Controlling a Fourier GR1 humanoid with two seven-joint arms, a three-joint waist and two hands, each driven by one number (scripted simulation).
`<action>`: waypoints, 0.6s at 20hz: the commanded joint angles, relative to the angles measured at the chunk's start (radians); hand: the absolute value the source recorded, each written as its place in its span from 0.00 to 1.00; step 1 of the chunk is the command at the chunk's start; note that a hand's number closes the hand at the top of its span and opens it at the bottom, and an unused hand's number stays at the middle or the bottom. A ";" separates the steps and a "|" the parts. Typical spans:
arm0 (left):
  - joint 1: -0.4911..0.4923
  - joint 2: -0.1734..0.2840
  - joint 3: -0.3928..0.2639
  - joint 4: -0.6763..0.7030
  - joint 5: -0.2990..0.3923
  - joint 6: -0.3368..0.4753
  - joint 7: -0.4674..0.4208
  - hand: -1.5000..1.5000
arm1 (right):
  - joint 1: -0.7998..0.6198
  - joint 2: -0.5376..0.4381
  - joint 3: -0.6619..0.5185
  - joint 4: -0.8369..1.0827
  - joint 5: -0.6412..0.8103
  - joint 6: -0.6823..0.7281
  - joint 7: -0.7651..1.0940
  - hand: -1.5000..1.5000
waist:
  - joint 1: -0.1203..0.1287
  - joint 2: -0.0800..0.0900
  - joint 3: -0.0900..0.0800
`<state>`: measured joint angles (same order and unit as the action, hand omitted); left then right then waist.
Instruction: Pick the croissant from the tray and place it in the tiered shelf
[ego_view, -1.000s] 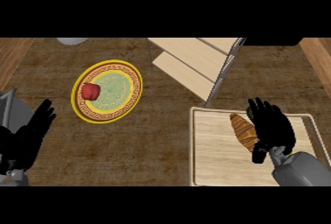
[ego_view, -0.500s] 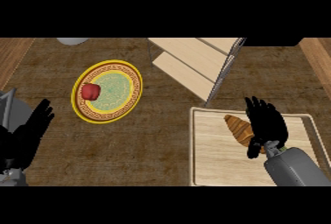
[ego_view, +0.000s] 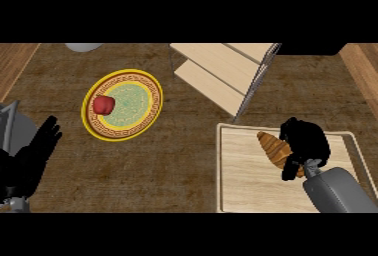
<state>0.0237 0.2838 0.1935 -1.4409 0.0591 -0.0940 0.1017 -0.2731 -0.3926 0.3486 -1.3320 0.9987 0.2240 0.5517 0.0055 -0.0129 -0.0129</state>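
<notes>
The wooden counter bears a plate, tray and tiered shelf.

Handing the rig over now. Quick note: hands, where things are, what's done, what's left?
Right robot hand: on the croissant, fingers curling round it, not lifted.
Left robot hand: open, resting at the lower left edge.
Croissant lies on the tray, lower right. Tiered shelf stands just behind the tray.
Done: reach to the croissant.
Left: lift it, carry it to the shelf, release.
</notes>
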 joint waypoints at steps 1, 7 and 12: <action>-0.041 0.003 0.011 0.015 -0.002 0.002 0.038 0.50 | 0.013 0.013 0.020 0.021 0.064 -0.004 -0.026 1.00 | -0.004 0.013 0.013; 0.005 0.001 0.033 0.012 0.009 -0.033 0.004 0.50 | 0.067 0.013 -0.019 -0.089 0.124 -0.085 -0.051 1.00 | -0.004 0.012 0.013; -0.045 0.008 0.020 0.031 0.002 -0.034 0.012 0.50 | -0.126 0.353 0.082 -0.107 0.207 -0.011 0.303 1.00 | 0.024 0.016 0.011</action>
<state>0.0100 0.2812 0.2155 -1.4243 0.0554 -0.1141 0.0995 -0.2900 -0.2521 0.3716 -1.4531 1.1412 0.1959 0.6486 0.0101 -0.0036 -0.0044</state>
